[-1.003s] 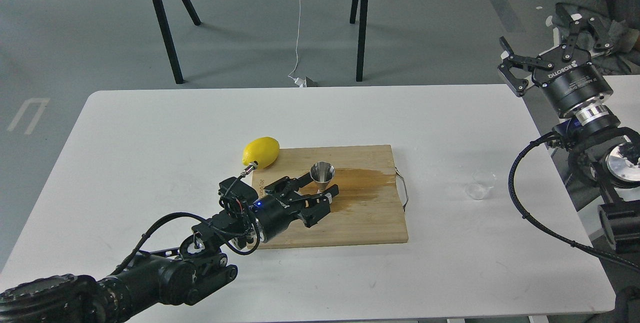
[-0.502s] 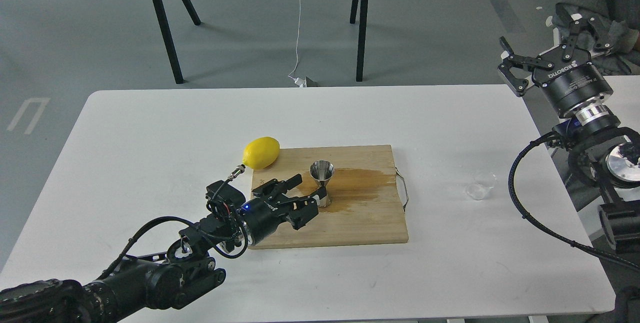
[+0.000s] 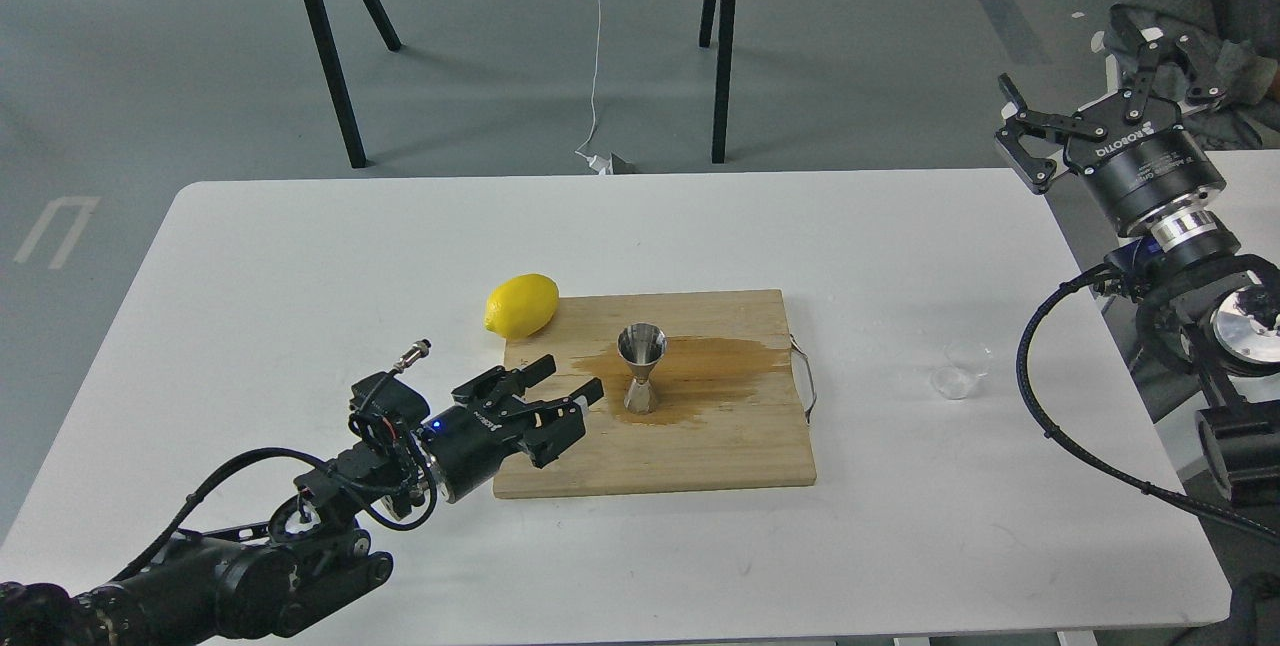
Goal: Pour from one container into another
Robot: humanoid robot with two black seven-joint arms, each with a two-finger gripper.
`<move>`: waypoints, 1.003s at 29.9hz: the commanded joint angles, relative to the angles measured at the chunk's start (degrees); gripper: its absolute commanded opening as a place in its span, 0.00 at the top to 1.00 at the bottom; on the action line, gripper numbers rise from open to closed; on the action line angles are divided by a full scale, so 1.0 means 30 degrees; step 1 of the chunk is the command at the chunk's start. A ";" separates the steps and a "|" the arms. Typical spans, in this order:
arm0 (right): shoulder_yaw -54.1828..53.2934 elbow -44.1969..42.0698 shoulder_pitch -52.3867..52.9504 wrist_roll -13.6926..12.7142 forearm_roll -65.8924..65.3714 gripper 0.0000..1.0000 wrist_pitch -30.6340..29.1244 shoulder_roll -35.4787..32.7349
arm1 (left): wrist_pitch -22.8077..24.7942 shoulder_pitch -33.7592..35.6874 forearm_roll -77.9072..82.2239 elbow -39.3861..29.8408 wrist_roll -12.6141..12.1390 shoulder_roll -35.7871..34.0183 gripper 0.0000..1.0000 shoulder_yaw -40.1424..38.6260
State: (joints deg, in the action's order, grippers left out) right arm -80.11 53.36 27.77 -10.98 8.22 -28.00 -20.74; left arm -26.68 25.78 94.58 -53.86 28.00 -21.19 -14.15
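The steel jigger (image 3: 641,367) stands upright on the wooden cutting board (image 3: 700,446), in a brown wet stain (image 3: 715,371). My left gripper (image 3: 571,378) is open and empty, a short way left of the jigger and clear of it. The small clear cup (image 3: 960,370) sits on the white table right of the board, alone. My right gripper (image 3: 1100,76) is raised high past the table's right edge, open, with nothing in it.
A yellow lemon (image 3: 521,305) lies at the board's back left corner. The board has a metal handle (image 3: 806,378) on its right side. Black table legs (image 3: 322,36) stand on the floor beyond the white table (image 3: 300,266).
My left gripper has drawn back to the left, away from the jigger it had been around; the jigger stays standing. The right arm and the clear cup have not moved.
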 commanded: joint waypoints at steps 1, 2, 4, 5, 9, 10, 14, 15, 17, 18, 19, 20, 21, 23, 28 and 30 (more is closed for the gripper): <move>-0.0278 0.0056 0.0000 0.0085 0.0013 0.01 0.0000 0.0001 | 0.1710 -0.0213 -0.2630 -0.3775 0.0000 -0.2978 0.19 -0.0293; -0.0453 0.0056 0.0000 0.0086 0.0042 0.01 0.0000 0.0030 | 0.2268 -0.0184 -0.3422 -0.4335 0.0000 -0.3566 0.19 -0.0351; -0.0717 0.0027 0.0000 0.0057 0.0304 0.01 0.0000 0.0059 | 0.3410 -0.0126 -0.4859 -0.5274 0.0000 -0.4621 0.19 -0.0672; -0.0747 0.0026 0.0000 0.0027 0.0596 0.01 0.0000 0.0059 | 0.4083 -0.0096 -0.5359 -0.5684 0.0000 -0.5062 0.19 -0.0993; -0.0747 0.0026 -0.0320 -0.0032 0.2469 0.01 0.0000 0.0088 | 0.8034 -0.0154 -0.6621 -0.6683 0.0000 -0.6090 0.18 -0.3303; -0.0776 0.0026 -0.0438 -0.0061 0.2909 0.01 0.0000 0.0089 | 0.9321 -0.0184 -0.7001 -0.6829 0.0000 -0.6207 0.18 -0.4152; -0.0923 0.0114 -0.0907 -0.0061 0.3966 0.01 0.0000 0.0059 | 1.4478 -0.0242 -0.9020 -0.6861 0.0000 -0.6413 0.18 -0.6996; -0.1010 0.0201 -0.1053 -0.0061 0.4258 0.01 0.0000 0.0030 | 1.5650 -0.0242 -0.9548 -0.6802 0.0000 -0.6530 0.18 -0.7524; -0.1332 0.0930 -0.1724 -0.0090 0.5369 0.01 0.0000 0.0030 | 1.8228 -0.0213 -1.0952 -0.6568 0.0000 -0.6881 0.17 -0.8550; -0.1420 0.1312 -0.2076 -0.0090 0.5838 0.01 0.0000 0.0030 | 1.8228 -0.0213 -1.1598 -0.6422 0.0000 -0.6998 0.17 -0.8932; -0.1479 0.1721 -0.2486 -0.0090 0.6249 0.01 0.0000 0.0030 | 1.8228 -0.0184 -1.2300 -0.6189 0.0000 -0.7087 0.16 -0.9226; -0.1538 0.2190 -0.2925 -0.0090 0.6543 0.01 0.0000 0.0030 | 1.8228 -0.0184 -1.3090 -0.5896 0.0000 -0.7232 0.16 -0.9577; -0.1712 0.2629 -0.3393 -0.0090 0.6865 0.01 0.0000 0.0030 | 1.8228 -0.0155 -1.4142 -0.5545 0.0000 -0.7350 0.15 -1.0015; -0.2181 0.3566 -0.4301 -0.0119 0.7422 0.01 0.0000 0.0030 | 1.8228 -0.0155 -1.6747 -0.4289 0.0000 -0.7351 0.15 -1.0894; -0.3762 0.6437 -0.7405 -0.0148 0.8800 0.01 0.2384 -0.0233 | 1.8228 -0.0008 -2.4629 -0.0507 0.0000 -0.7205 0.13 -1.1779; -0.4203 0.7551 -0.8811 -0.0119 0.9035 0.01 0.3731 -0.0233 | 1.8228 -0.0008 -2.6392 -0.0181 0.0000 -0.7234 0.11 -1.1719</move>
State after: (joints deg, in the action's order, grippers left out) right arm -90.62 71.48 6.96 -11.36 34.02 -22.01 -21.29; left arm 27.97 25.67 24.00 -56.85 28.00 -42.85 -49.32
